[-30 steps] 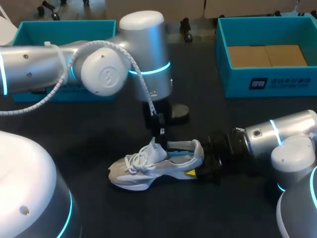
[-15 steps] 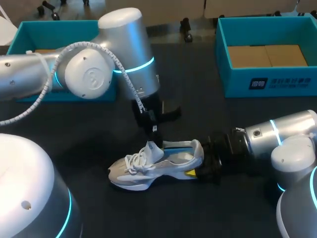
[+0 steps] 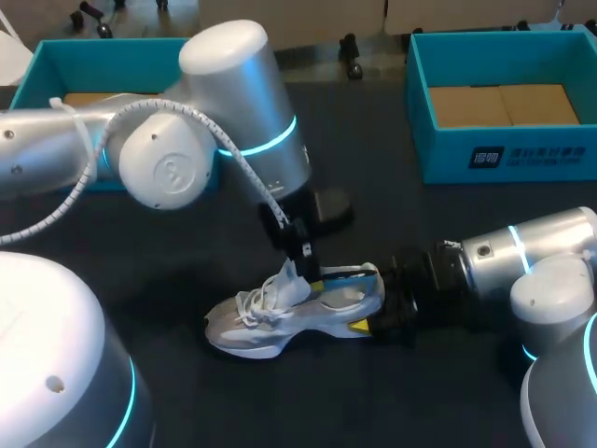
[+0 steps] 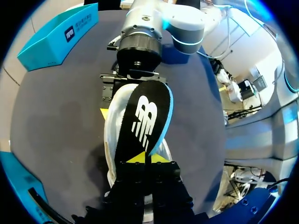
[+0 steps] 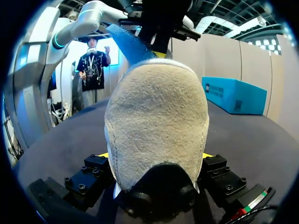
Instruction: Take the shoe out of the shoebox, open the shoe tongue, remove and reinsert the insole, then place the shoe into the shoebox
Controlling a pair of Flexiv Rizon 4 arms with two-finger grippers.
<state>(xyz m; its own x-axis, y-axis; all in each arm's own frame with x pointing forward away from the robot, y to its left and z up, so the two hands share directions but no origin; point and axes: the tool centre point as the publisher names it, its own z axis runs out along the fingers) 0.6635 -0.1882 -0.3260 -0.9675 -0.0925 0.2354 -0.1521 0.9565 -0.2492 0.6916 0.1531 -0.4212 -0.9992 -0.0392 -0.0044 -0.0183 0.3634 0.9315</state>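
One shoe [image 3: 280, 322], one insole [image 4: 145, 116], two shoeboxes [image 3: 438, 154]

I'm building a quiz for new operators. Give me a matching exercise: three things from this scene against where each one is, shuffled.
1 insole
2 sneaker
3 right shoebox

A heel clamped in right gripper
B far right of table, no shoe inside
C pinched by left gripper

Pairs: 1-C, 2-A, 3-B

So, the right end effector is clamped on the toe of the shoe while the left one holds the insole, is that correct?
Not quite: the right wrist view shows the right end effector clamped on the heel of the shoe, not the toe. The left end effector does hold the insole.
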